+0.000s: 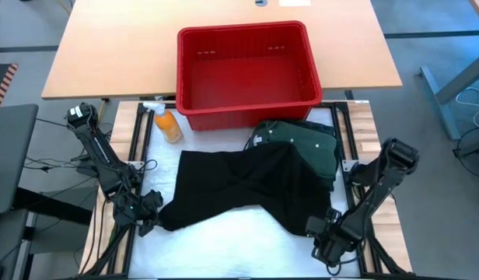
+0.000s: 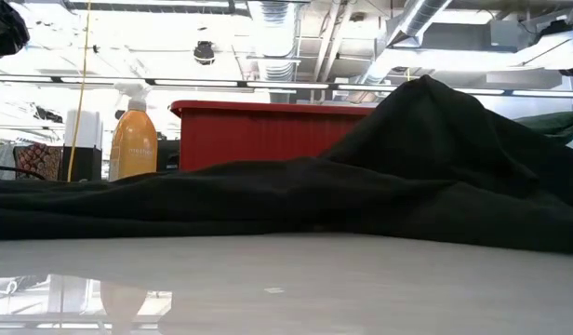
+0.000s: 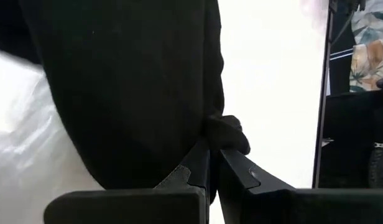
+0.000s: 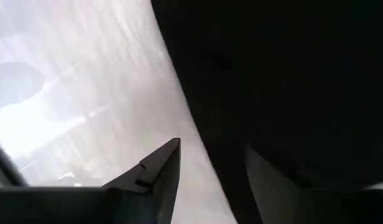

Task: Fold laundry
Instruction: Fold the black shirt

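Overhead look at a white worktop with 2 dark robot arms. Spread across the middle, a black garment, rumpled and humped toward the right side. Partly under its far right edge, a green shirt with a white neck label, just in front of a red basket. Beside the basket's left corner, an orange spray bottle. At the near left corner of the black cloth, left gripper, fingers pinched together on a bunched fold. At the near right corner, right gripper, fingers apart, straddling the cloth edge; grip on it unclear.
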